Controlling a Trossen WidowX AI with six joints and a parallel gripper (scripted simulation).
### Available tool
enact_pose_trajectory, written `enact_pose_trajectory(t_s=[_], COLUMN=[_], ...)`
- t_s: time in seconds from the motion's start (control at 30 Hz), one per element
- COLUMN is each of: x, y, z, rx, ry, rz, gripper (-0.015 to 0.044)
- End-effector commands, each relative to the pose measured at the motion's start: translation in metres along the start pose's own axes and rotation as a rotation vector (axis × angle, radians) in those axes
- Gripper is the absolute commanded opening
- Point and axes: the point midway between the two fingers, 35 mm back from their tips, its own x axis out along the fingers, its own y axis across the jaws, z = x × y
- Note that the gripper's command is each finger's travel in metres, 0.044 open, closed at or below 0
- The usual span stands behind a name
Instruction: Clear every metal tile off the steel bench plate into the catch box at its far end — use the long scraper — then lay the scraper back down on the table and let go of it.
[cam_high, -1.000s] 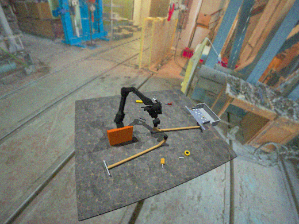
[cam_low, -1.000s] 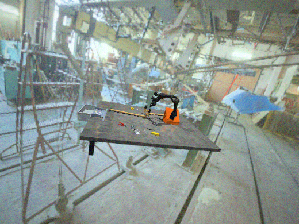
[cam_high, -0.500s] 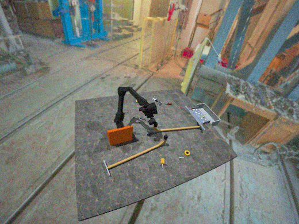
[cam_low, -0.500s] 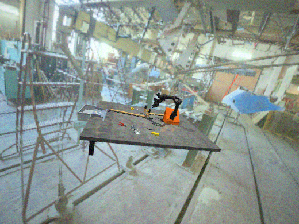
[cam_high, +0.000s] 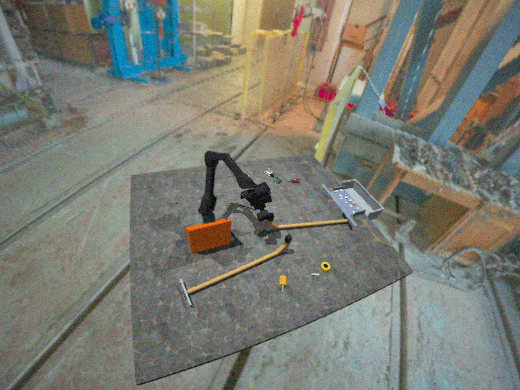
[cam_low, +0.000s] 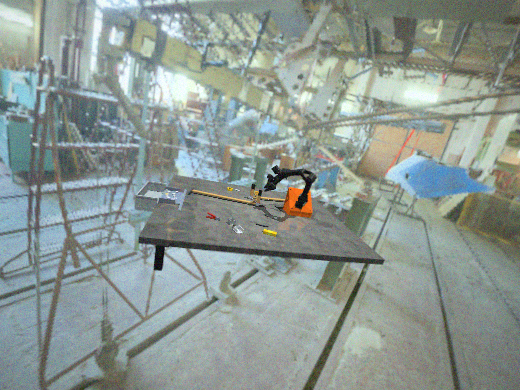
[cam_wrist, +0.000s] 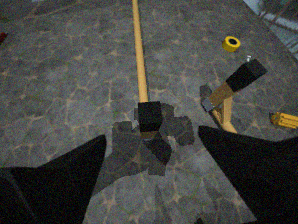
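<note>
A wooden-handled scraper (cam_high: 312, 224) (cam_wrist: 140, 55) lies with its head near the plate; its upright black-capped grip (cam_high: 265, 215) (cam_wrist: 150, 116) stands at the near end. My gripper (cam_high: 262, 205) (cam_wrist: 153, 134) is open and empty, above that grip, which shows between the fingertips in the wrist view. A second wooden scraper (cam_high: 237, 270) lies to the side, its crosswise metal head (cam_high: 186, 293) away from the plate; its black-capped grip (cam_wrist: 246, 74) shows at right in the wrist view. Several small tiles (cam_high: 345, 197) lie on the steel plate (cam_high: 348, 209) beside the grey catch box (cam_high: 375, 213) (cam_low: 145, 201). I cannot count them.
An orange block (cam_high: 209, 236) (cam_low: 298, 203) stands by the arm's base. A yellow ring (cam_high: 321, 267) (cam_wrist: 225, 45) and a yellow-handled tool (cam_high: 283, 280) (cam_wrist: 286, 120) lie beyond the second scraper. Red-handled pliers (cam_high: 294, 180) (cam_low: 212, 216) lie across the table.
</note>
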Motion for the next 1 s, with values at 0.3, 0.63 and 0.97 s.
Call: enact_pose_trajectory(t_s=[0.3,0.63,0.97], x=[0.017,0.033,0.05], y=[-0.001,-0.002,-0.002], z=[-0.005,-0.004,-0.004], rx=[0.006,0.005,0.005], ry=[0.002,0.004,0.003], rz=[-0.003,-0.005,-0.005], gripper=[0.044,0.044,0.044])
